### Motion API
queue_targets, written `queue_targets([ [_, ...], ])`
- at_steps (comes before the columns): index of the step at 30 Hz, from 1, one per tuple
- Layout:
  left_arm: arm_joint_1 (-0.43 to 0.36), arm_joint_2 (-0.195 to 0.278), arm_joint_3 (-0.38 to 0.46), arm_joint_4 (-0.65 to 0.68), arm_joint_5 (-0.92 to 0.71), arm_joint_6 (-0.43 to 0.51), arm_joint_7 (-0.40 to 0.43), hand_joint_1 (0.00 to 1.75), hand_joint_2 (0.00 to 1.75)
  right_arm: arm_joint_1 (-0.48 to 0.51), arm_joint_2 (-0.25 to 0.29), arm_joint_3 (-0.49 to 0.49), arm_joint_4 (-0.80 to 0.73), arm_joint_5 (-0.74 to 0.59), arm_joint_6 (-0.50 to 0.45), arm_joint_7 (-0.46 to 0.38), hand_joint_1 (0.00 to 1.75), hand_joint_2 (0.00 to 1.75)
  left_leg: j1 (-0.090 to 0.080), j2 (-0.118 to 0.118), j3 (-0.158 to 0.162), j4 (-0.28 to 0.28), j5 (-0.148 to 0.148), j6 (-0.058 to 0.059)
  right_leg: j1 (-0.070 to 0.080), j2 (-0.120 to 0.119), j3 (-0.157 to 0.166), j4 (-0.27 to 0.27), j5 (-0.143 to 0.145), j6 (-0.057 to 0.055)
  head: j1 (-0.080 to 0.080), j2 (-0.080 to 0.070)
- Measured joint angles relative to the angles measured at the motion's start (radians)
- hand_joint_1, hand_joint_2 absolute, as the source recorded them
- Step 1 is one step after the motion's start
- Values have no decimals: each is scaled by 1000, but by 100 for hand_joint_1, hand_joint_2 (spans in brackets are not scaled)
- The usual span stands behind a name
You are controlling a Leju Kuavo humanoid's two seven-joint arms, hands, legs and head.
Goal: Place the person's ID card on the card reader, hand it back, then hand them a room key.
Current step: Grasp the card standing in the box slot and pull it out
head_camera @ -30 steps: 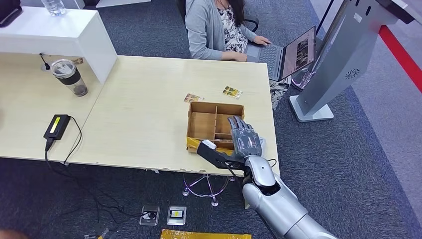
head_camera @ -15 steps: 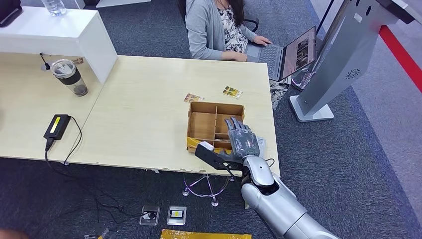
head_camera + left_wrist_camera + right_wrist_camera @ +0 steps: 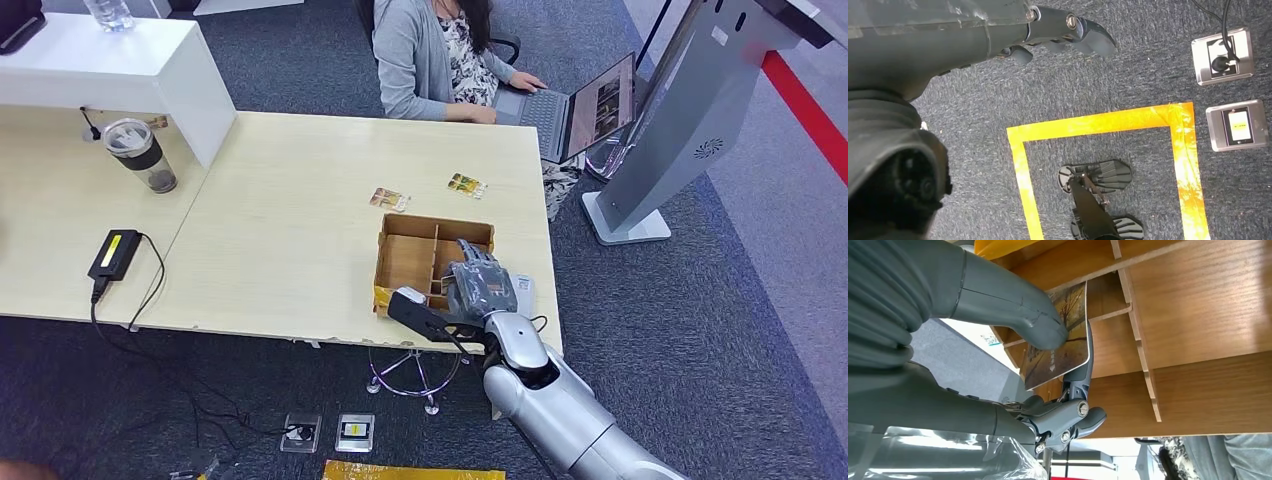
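Right hand (image 3: 480, 288) pinches a card (image 3: 1060, 335) w/ tree pic, its print too blurry to read, over wooden box (image 3: 405, 258) lower centre; left hand (image 3: 998, 35) fingers curled, holding nothing.

A glossy rectangular key card printed with an autumn-tree picture in gold and brown (image 3: 1060, 335) stands on edge, tilted, inside a compartment of the brown wooden divided box (image 3: 412, 252). It is pinched between the thick grey thumb and a darker finger of the right hand (image 3: 478, 288), which reaches into the near right part of that box. Two more small cards with gold-brown printing lie flat on the pale wooden counter (image 3: 290, 220) just beyond the box, one (image 3: 388, 198) near its far left corner, the other (image 3: 466, 184) further off.
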Motion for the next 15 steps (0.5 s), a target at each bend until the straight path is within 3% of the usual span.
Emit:
queue_targets([
  [15,0,0,0,0,-17,-2,0,0,0,-5,-6,9,-40,13,17,17,175,175,0,0,0,0,0,0,0,0,0,0,0,0,0,0],
])
